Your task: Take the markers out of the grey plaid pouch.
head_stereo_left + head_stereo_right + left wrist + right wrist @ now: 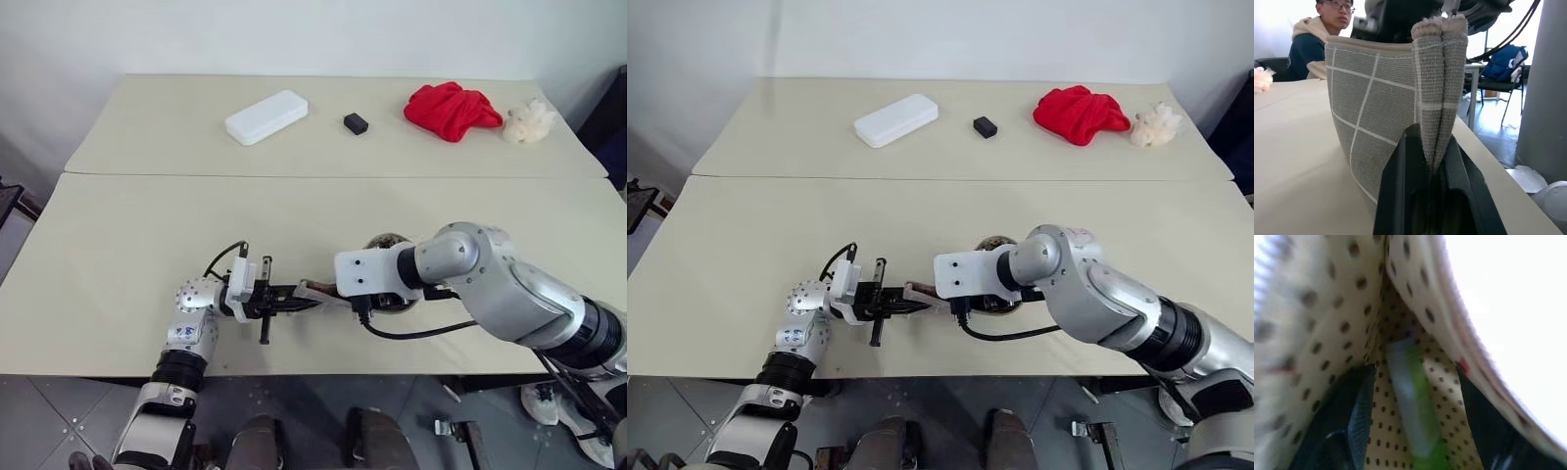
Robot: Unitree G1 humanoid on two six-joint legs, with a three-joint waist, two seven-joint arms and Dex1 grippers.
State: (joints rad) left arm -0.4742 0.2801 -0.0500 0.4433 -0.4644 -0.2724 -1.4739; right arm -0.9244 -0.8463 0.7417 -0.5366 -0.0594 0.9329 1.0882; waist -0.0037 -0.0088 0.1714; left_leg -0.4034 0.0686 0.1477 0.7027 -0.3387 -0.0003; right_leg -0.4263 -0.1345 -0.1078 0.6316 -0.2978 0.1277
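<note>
the grey plaid pouch (1381,112) is pinched by the left gripper (1427,171). inside the pouch, a green marker (1413,411) is straddled by the right gripper (1415,431), not visibly clamped; it could be pushed deeper.

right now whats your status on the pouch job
Left gripper shut on the grey plaid pouch, pinching its end. Right gripper inside the dotted lining, fingers either side of a green marker, not yet closed. Nothing blocking.

The right end effector (1410,396) hides most of the grey plaid pouch (1381,98).
</note>
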